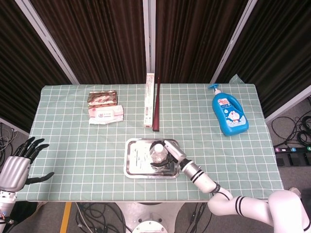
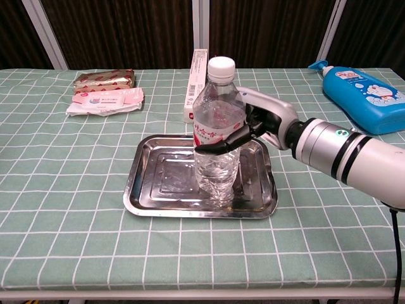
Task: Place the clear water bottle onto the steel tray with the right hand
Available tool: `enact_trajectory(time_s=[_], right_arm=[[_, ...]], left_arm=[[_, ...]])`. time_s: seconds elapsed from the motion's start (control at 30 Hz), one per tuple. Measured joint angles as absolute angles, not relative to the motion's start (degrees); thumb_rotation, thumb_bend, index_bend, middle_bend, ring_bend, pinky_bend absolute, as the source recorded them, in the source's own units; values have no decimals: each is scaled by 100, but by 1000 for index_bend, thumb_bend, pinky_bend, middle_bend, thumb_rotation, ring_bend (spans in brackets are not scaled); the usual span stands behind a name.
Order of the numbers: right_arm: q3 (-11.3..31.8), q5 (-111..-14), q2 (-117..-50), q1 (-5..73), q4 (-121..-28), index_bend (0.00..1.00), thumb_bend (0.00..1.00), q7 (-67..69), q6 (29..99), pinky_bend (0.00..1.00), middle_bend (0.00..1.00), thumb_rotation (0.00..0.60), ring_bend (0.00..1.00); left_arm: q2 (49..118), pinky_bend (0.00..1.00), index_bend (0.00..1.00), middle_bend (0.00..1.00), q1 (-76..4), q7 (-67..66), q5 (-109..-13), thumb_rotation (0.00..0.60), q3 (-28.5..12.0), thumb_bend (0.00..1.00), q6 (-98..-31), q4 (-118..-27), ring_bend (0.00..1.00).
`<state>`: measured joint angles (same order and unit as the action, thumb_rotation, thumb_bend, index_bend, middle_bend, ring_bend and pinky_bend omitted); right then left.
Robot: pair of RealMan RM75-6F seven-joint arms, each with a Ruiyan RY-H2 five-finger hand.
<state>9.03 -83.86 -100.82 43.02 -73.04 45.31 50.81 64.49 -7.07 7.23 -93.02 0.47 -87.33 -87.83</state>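
One clear water bottle (image 2: 217, 134) stands upright over the steel tray (image 2: 147, 178), toward the tray's right half, near the front edge of the table (image 2: 76, 240). Its base looks to be on or just above the tray floor; I cannot tell which. The right hand (image 2: 262, 123) holds it around the middle, thumb (image 2: 223, 144) clamped across the label band with the fingers behind.

Judging by the water filling it nearly to the shoulder, the bottle is fairly heavy for its thin plastic wall, which will dent under a hard squeeze and feels slick. Mid-body, at the label, is the sensible hold: low enough to keep it from tipping, away from the narrow cap. On smooth steel it could slide or topple if let go while tilted.

At the table's front-left corner, off its edge, the left hand (image 1: 17, 167) hangs with fingers apart, holding nothing.
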Motion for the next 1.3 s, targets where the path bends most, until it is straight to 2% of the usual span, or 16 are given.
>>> enact_trajectory(time_s=[0.17, 0.27, 0.33, 0.53, 0.63, 0.8, 0.93, 1.03, 1.17, 1.3], right_arm=[[784, -8568, -9867, 4367, -7347, 218, 0, 4687, 5042, 72, 273, 600, 28], [731, -8591, -9751, 4414, -7429, 73, 0, 4808, 4918, 7, 172, 600, 0], [694, -8611, -9616, 4444, -7511, 18, 0, 4911, 4840, 0, 121, 600, 0], [575, -8703, -8996, 4472, -7963, 0, 0, 4684, 4770, 0, 51, 600, 0], [485, -8703, -8482, 4469, -8293, 0, 0, 4397, 4665, 0, 41, 600, 0], [242, -8450, -7197, 4449, -8989, 0, 9, 3402, 4261, 0, 38, 600, 0], [-19, -7956, -6357, 4288, -9477, 0, 26, 2057, 4198, 0, 43, 600, 0], [-218, -7581, -6010, 3951, -9754, 0, 26, 778, 4641, 0, 43, 600, 0], [-437, -7379, -5897, 3209, -9881, 0, 26, -681, 6035, 0, 50, 600, 0], [-584, -7470, -6024, 2346, -9635, 0, 26, -1086, 7525, 0, 56, 600, 0]], left_arm=[[6457, 184, 262, 229, -711, 687, -9298, 465, 30, 87, -8739, -8779, 98], [6441, 182, 262, 229, -704, 678, -9263, 460, -1, 87, -8766, -8799, 98], [6419, 182, 262, 229, -698, 661, -9266, 459, -13, 87, -8793, -8829, 98], [6396, 181, 262, 229, -705, 552, -9318, 448, -9, 88, -8798, -8942, 98], [6374, 181, 263, 229, -691, 478, -9315, 431, 11, 88, -8784, -9016, 97], [6342, 181, 262, 229, -677, 349, -9178, 416, 21, 88, -8661, -9126, 98], [6366, 181, 262, 229, -680, 328, -9167, 415, 15, 88, -8647, -9091, 98], [6383, 181, 263, 229, -678, 352, -9157, 415, 0, 88, -8659, -9000, 98], [6372, 181, 262, 229, -672, 436, -9169, 415, -14, 87, -8690, -8942, 98], [6343, 181, 262, 230, -692, 422, -9267, 419, 21, 87, -8670, -8936, 98]])
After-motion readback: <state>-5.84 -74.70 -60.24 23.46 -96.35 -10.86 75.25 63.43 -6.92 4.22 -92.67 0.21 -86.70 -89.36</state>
